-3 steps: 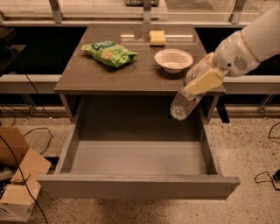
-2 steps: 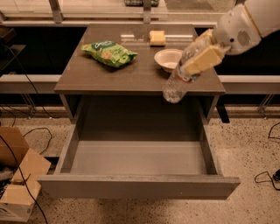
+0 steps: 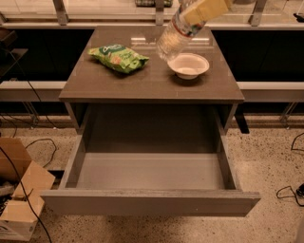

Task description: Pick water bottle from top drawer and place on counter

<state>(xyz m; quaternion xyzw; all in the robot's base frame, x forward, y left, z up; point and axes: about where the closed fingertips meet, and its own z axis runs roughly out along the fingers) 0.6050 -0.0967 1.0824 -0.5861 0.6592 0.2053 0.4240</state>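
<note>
Cropping takes most of the two-finger gripper (image 3: 203, 10) from us. It sits at the twelve o'clock edge of the view, and we see only a pale yellow finger (image 3: 212, 6) laid across the upper part of the small clear plastic water bottle (image 3: 172, 37). The other finger is behind the bottle and out of sight. The bottle is off every surface and carried at a slant, so we read the gripper as clamped on it. The bottle's neck and cap are hidden by the finger and the frame edge. Its base points toward seven o'clock, and its pale label band (image 3: 186, 24) shows just below the finger.

The base hangs over the far half of the flat dark grey-brown counter (image 3: 142, 88), at about ten o'clock from the round white bowl (image 3: 188, 65) and at three o'clock from the crumpled green snack bag (image 3: 118, 58). We cannot tell how high above the counter it is.

Toward six o'clock, the wide grey top drawer (image 3: 147, 203) stands pulled out, its lighter inner floor in plain view. Its back wall sits in shadow under the counter. At eight o'clock an open brown cardboard box (image 3: 21, 190) is cut off by the frame, with its contents too dim to make out. A black cable (image 3: 287, 191) trails on the speckled floor at four o'clock.
</note>
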